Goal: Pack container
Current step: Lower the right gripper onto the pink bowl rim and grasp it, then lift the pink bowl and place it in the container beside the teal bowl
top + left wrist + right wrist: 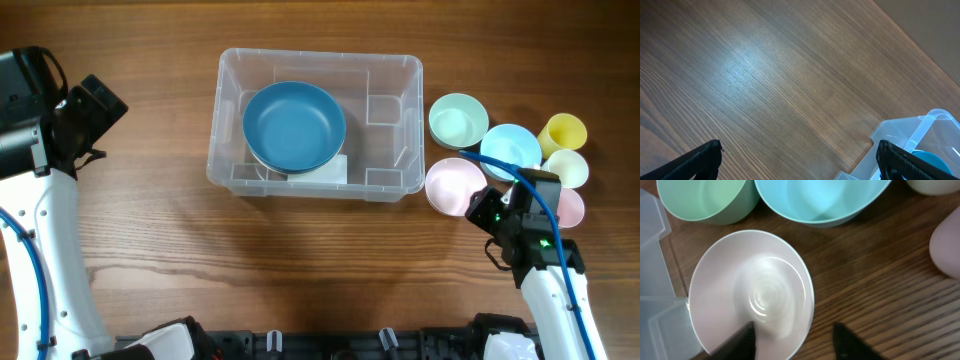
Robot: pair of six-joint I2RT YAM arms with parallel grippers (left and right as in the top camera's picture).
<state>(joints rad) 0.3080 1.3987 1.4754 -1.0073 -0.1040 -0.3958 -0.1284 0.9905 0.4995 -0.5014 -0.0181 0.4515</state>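
The clear container [390, 130] sits at the table's centre back with a dark blue bowl [294, 125] inside its left half. Its corner shows in the left wrist view [900, 135] and in the right wrist view [652, 255]. A pink bowl [452, 185] stands right of the container. My right gripper [799, 339] is open and hovers above the pink bowl's [750, 292] right rim, fingers not yet down around it. In the overhead view the right gripper [497, 210] is at that bowl's right edge. My left gripper [800, 160] is open and empty above bare table, left of the container.
Right of the container stand a green bowl [457, 120], a light blue bowl [510, 148], a yellow cup [563, 131], a cream cup [566, 166] and another pink piece [571, 207]. The green bowl [705, 200] and light blue bowl [822, 200] lie just beyond the pink bowl.
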